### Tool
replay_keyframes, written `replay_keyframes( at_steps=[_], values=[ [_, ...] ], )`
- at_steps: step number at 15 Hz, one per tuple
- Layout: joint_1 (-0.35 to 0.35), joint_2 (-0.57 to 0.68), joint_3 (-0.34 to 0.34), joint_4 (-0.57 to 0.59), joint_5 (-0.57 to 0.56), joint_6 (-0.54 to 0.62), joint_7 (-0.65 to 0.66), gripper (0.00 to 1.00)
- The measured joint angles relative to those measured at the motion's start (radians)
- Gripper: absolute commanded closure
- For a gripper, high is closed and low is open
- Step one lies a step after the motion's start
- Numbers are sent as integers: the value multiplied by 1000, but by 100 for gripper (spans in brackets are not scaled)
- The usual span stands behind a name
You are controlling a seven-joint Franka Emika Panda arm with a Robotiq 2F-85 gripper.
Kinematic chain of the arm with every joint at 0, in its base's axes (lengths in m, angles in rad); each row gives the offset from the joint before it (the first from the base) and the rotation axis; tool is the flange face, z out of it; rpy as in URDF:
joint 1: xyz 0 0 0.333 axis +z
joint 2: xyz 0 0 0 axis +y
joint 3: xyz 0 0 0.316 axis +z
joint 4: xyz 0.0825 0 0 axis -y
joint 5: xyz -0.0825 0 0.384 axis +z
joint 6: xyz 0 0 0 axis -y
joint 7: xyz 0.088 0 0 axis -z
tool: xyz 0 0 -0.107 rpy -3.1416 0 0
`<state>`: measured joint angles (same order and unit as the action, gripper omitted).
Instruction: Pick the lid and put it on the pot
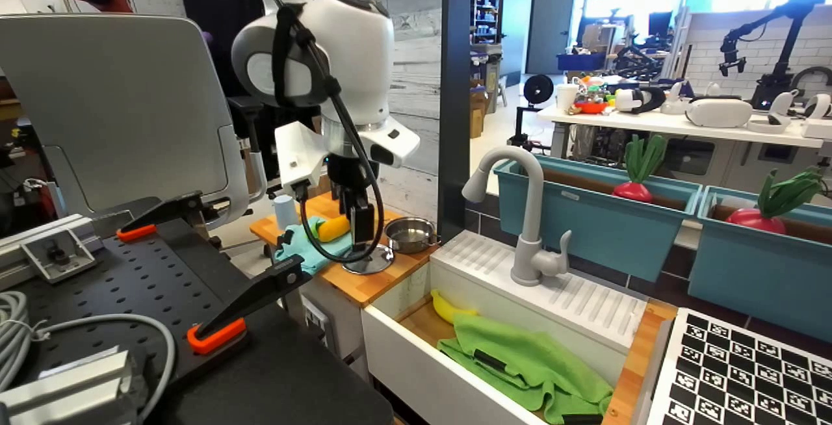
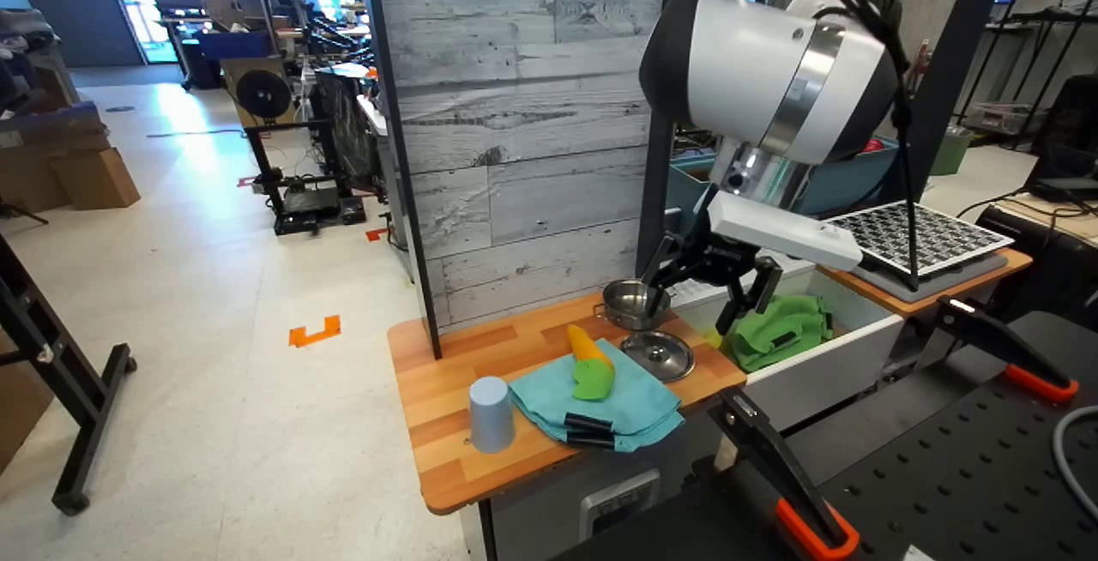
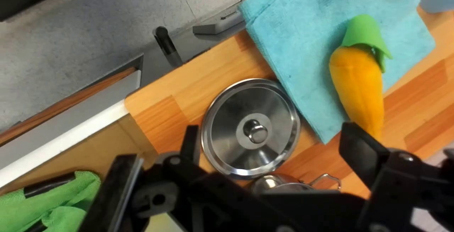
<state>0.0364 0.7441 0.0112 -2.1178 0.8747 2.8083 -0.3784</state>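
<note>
Fingers [image 3: 360,152] hang spread well apart, pointing downward and holding nothing, a stance that would suit straddling something small from above. Beneath them, the wooden bench [image 2: 480,355] carries both of the task's things, presumably so that the whole job needs only a short carry. Across part of it the teal cloth [image 3: 301,65] lies folded, perhaps serving only as padding for what rests on top. Next in size, the pot [image 1: 411,236] stands upright and uncovered, likely placed so that it can be closed from above. Just beside it on the bench, the lid [image 3: 248,139] lies flat and right way up, not yet picked; its edge comes right up to the cloth, though whether the two touch I cannot tell. On the cloth rests an orange and green toy vegetable [image 3: 360,83], which seems to have no part in this job. Smallest of all, the knob [image 3: 258,133] stands up from the lid's middle and is the likely reason for the fingers' wide, downward pose: it offers something to pinch, and lifting from the centre should keep the lid level.
</note>
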Motion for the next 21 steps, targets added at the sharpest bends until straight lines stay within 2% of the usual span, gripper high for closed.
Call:
replay_keyframes(
  at_steps=[6,11,12,13,14,15,21],
  values=[
    [-5,150,21,116,-143,97,238,0],
    [2,203,21,168,-287,99,412,0],
    [2,208,22,174,-312,99,438,8],
    [2,210,22,177,-336,99,460,28],
    [2,211,22,180,-359,99,481,32],
    [2,211,22,182,-382,99,503,32],
    [2,212,22,195,-456,99,573,77]
  ],
)
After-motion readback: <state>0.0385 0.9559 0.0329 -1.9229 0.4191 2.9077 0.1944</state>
